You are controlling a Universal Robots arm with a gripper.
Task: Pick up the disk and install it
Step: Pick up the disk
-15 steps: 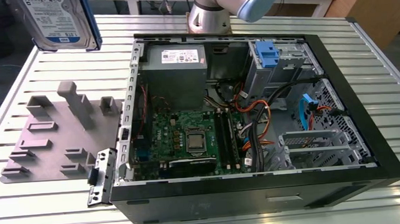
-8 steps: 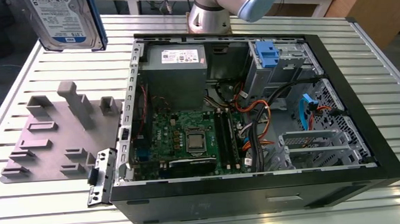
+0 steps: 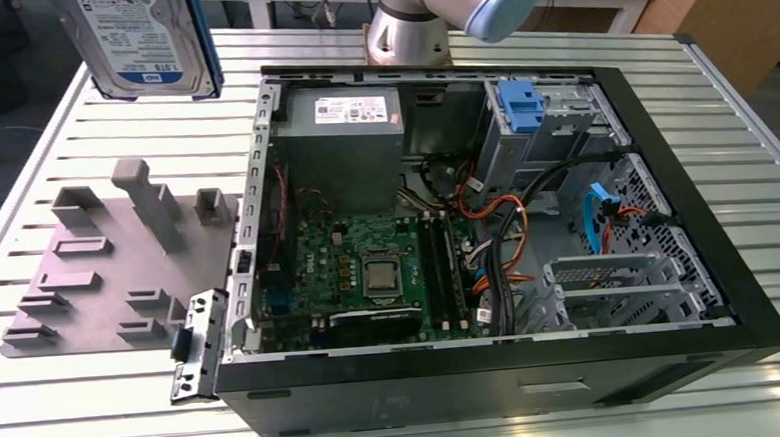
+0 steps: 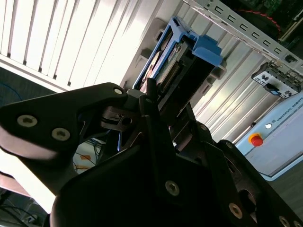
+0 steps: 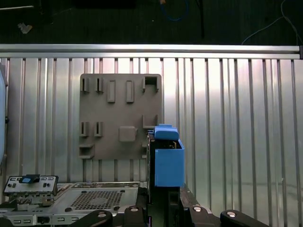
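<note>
The slatted desk (image 3: 93,414) carries an open computer case (image 3: 439,386) lying on its side, board and cables exposed. Beside the case, on the exterior view's left, lies a grey holder plate (image 3: 112,263). The disk (image 3: 140,41) is held aloft above that plate, outside the case wall. In the second wrist view the claw (image 4: 156,101) is clamped across the disk's flat faces, with the blue end tab pointing away from the wrist. Assessment: the step in hand is the carry toward the case. To do it well, keep the grip firm and the disk untilted. It should clear the case wall with margin, stay clear of the loose cables (image 3: 497,218), and square its long edges to the drive bay.
</note>
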